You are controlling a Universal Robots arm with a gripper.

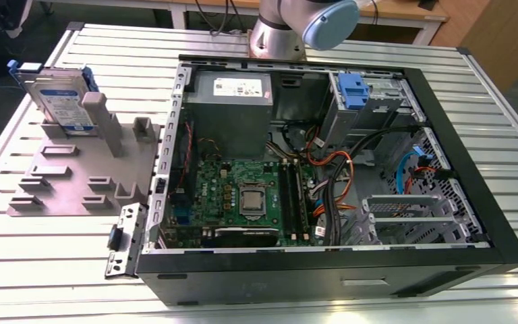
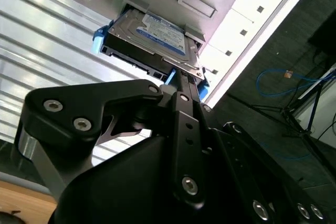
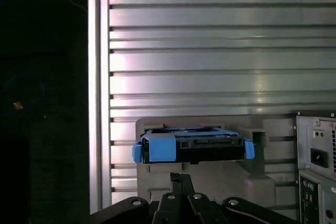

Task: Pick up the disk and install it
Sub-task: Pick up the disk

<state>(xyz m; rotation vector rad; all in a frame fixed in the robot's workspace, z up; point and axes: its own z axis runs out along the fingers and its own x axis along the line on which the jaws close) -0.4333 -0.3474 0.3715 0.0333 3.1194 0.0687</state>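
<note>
Disk (image 1: 59,101) stands upright in the grey stand (image 1: 75,182) on the surface (image 1: 43,270), at the exterior view's left of the open computer case (image 1: 439,135). Pincer (image 3: 181,178) is near its blue-railed edge, looks closed and empty. For a clean grab we'd open wide, centre up and stay square to the rails.

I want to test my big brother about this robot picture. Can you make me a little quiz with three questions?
1. True or false: the disk is already inside the computer case.
2. What colour are the disk's rails? A red, B blue, C green.
3. Fill the gap: in the exterior view, the grey holder with the disk is on the ____ of the case.
Key: 1 false, it stands upright in the holder outside the case; 2 B; 3 the exterior view's left.
</note>
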